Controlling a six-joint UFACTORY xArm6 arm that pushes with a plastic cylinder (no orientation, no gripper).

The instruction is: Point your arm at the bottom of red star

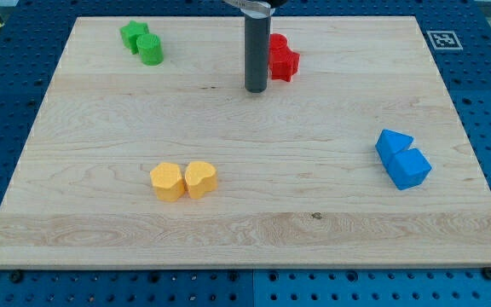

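The red star (284, 63) lies near the view's top centre, touching a second red block (278, 43) just above it. My tip (256, 89) rests on the board just left of and slightly below the red star, a small gap apart from it. The rod partly hides the left side of the upper red block.
A green star (133, 35) and a green cylinder (151, 49) sit at the top left. A yellow hexagon (168, 181) and a yellow heart (200, 179) lie lower centre-left. Two blue blocks (394, 144) (410, 167) lie at the right. A marker tag (443, 39) is at the top right.
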